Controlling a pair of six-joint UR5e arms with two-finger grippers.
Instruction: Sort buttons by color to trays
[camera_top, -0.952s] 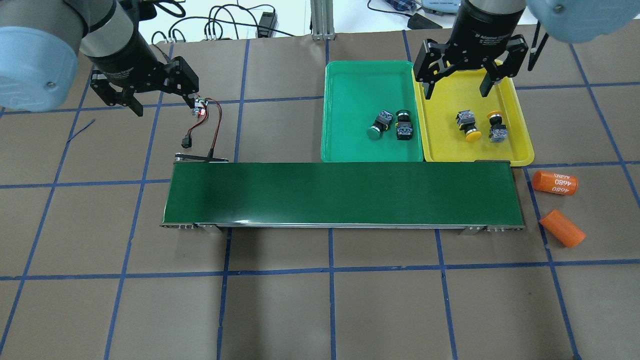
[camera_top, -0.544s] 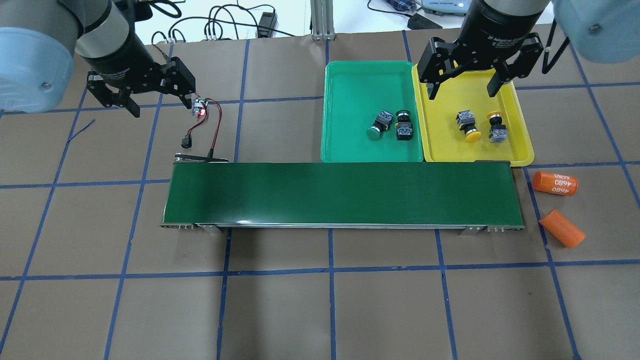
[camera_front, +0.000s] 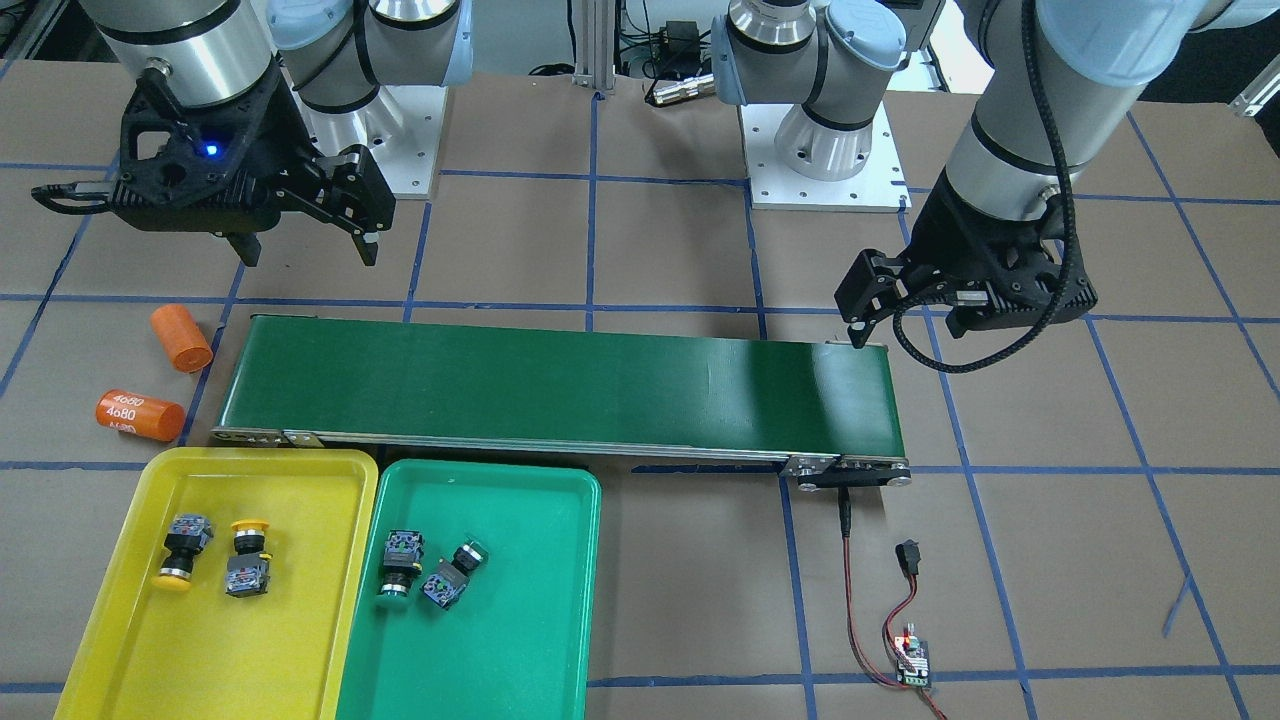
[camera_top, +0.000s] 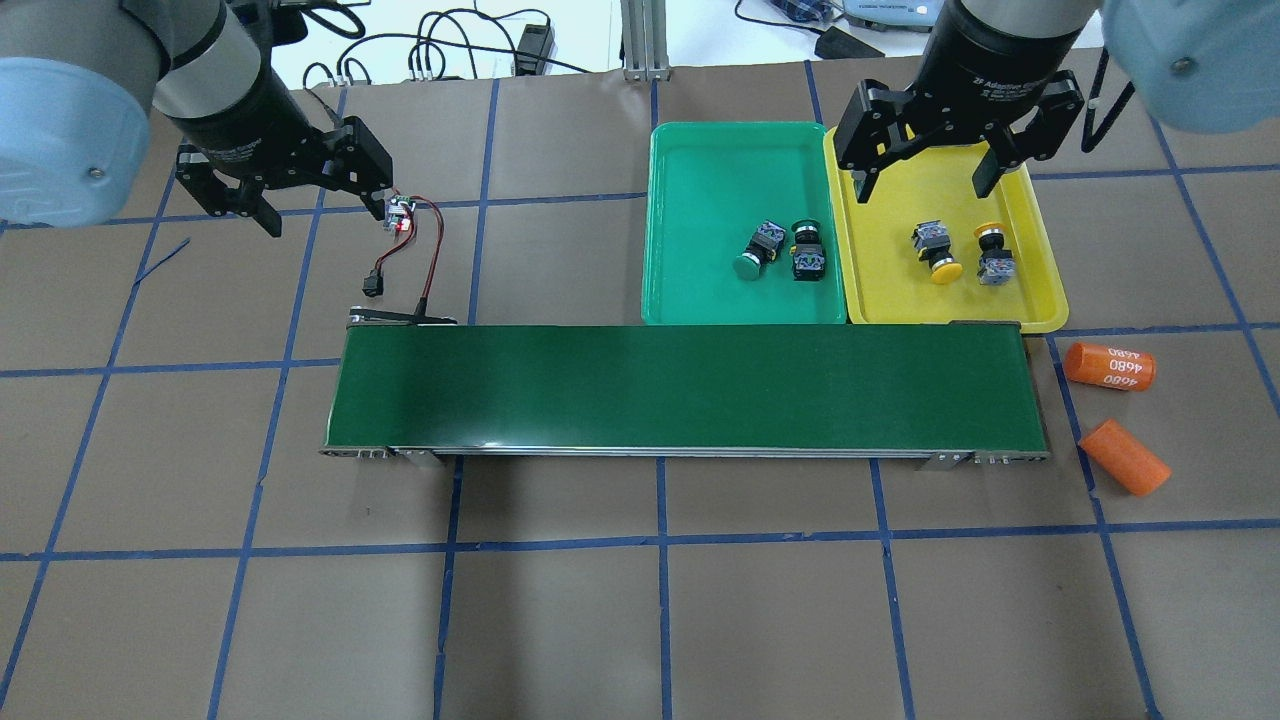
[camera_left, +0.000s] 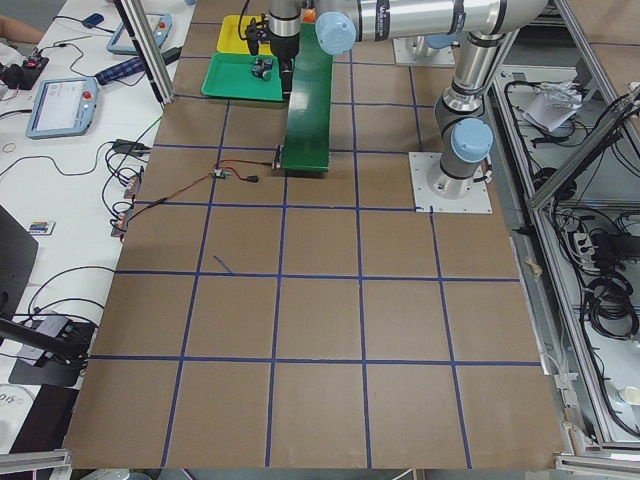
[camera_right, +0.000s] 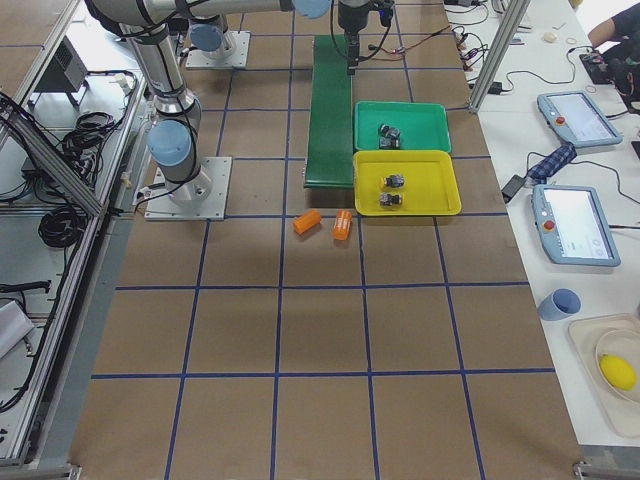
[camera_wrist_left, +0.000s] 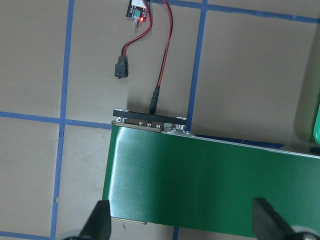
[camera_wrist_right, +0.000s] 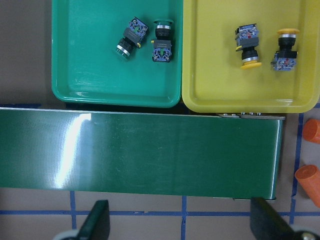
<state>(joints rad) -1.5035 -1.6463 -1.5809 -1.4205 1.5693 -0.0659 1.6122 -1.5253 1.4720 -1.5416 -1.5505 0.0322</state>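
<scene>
The green tray (camera_top: 700, 150) holds two green-capped buttons (camera_top: 758, 250) (camera_top: 806, 250), lying side by side. The yellow tray (camera_top: 900, 290) beside it holds two yellow-capped buttons (camera_top: 936, 252) (camera_top: 993, 255). All of these buttons also show in the right wrist view, the green ones (camera_wrist_right: 131, 37) (camera_wrist_right: 162, 42) and the yellow ones (camera_wrist_right: 247, 45) (camera_wrist_right: 286, 49). My right gripper (camera_top: 922, 188) is open and empty, high over the conveyor's right half. My left gripper (camera_top: 325, 212) is open and empty, high above the conveyor's left end.
A long dark-green conveyor belt (camera_top: 680, 385) lies in front of both trays. Two orange cylinders (camera_top: 1108, 366) (camera_top: 1125, 456) lie off its right end. A small circuit board (camera_top: 402, 215) with red and black wires lies near the left gripper.
The right gripper has barely moved over the conveyor. The left gripper has barely moved. The buttons have not moved.
</scene>
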